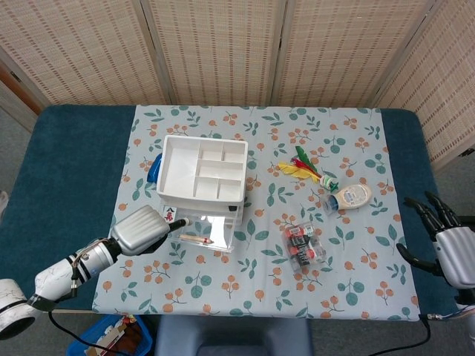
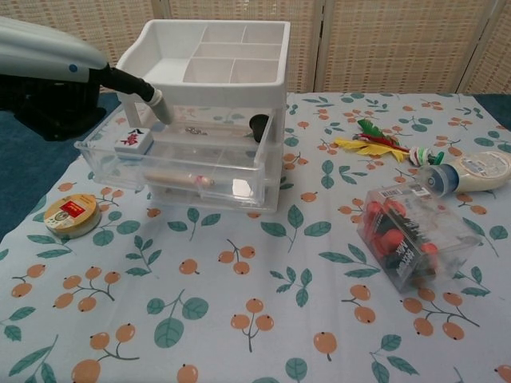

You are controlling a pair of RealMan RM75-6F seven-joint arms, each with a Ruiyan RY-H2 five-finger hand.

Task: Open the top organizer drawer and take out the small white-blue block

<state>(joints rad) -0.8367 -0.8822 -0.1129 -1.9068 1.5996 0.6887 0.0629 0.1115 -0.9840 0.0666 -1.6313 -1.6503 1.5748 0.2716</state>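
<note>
The white organizer (image 1: 202, 176) (image 2: 209, 56) stands left of centre, its clear top drawer (image 1: 205, 229) (image 2: 180, 163) pulled out toward me. The small white-blue block (image 1: 171, 215) (image 2: 133, 140) lies at the back left of the drawer's open part. My left hand (image 1: 142, 229) (image 2: 56, 76) hovers at the drawer's left side and holds nothing. One of its fingertips (image 2: 158, 107) reaches over the drawer just above and behind the block, not touching it. My right hand (image 1: 450, 248) hangs off the table's right edge with its fingers spread, holding nothing.
A wooden stick (image 2: 177, 178) and a dark knob (image 2: 258, 124) also lie in the drawer. A tape roll (image 2: 70, 215) sits left of it. A clear box of red pieces (image 2: 409, 234), a bottle (image 2: 471, 171) and a feathered toy (image 2: 375, 142) lie to the right.
</note>
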